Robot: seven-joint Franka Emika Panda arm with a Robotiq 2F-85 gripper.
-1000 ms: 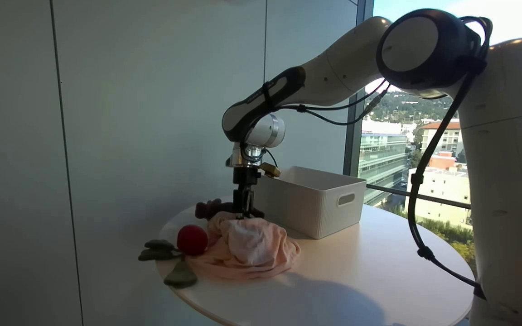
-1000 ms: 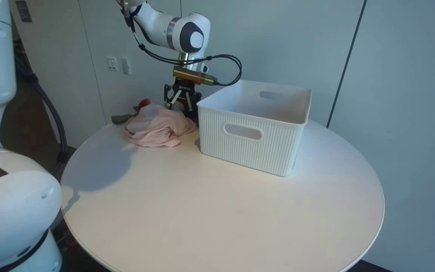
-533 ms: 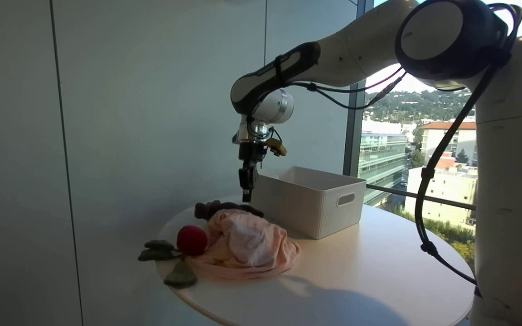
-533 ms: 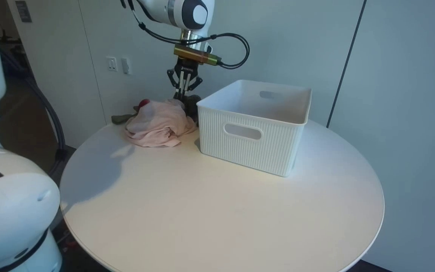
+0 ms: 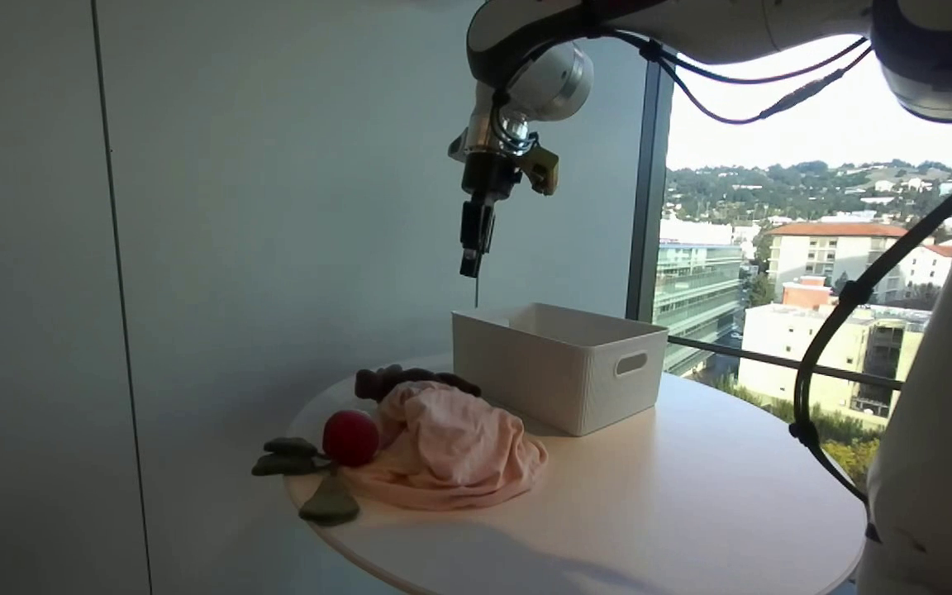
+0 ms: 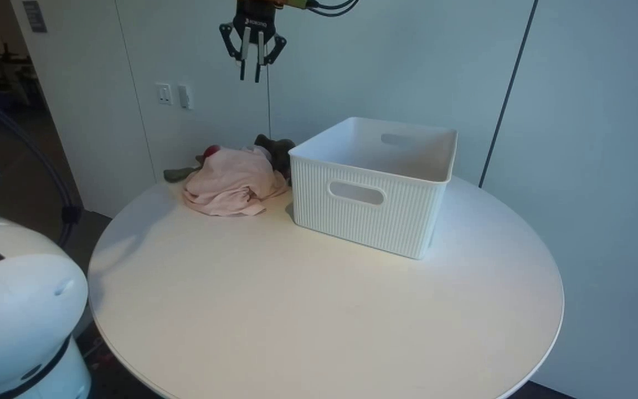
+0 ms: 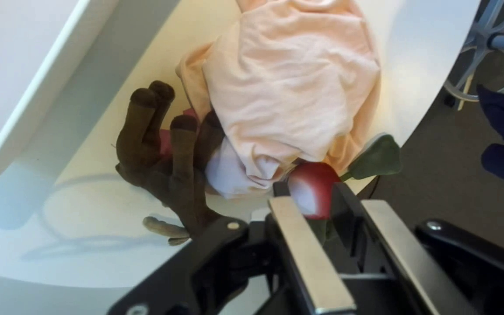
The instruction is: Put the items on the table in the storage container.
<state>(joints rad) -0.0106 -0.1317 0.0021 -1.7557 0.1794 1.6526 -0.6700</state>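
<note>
Wrist view: my gripper (image 7: 309, 189) has its fingers parted, nothing pinched. A red ball (image 7: 315, 188) shows in the gap, but I read that as line of sight only. Beyond it a toy (image 7: 180, 162) and a cloth (image 7: 291, 83) touch; the toy's long axis slants to the wall of the bin (image 7: 33, 94), at left in this view, with a gap between. Cloth is thin, peach, rumpled. Toy is brown plush, stubby limbs, dull nap. A pale lump (image 7: 228, 173) pokes out between them; can't tell if it's cloth or its own thing.

In an exterior view I hang high above the far part of the table (image 6: 324, 305), well apart from everything on it. The cloth is below me and slightly left, the toy below and slightly right, the bin further right and nearer. Move turns on that: I'd guess down onto cloth or toy, then up and right over the rim. Bin is oblong, white, ribbed, plastic by the look; floor hidden, can't tell what's inside.

In an exterior view I'm edge-on, finger spread doesn't read. The ball sits against the cloth at left; its green leaves (image 5: 329, 502) reach past the table edge. Looks round and smooth, so I'd expect slip or roll-off if nudged; the cloth should pinch easily but may snag on the rim. Cloth, toy, ball: all outside the bin.
</note>
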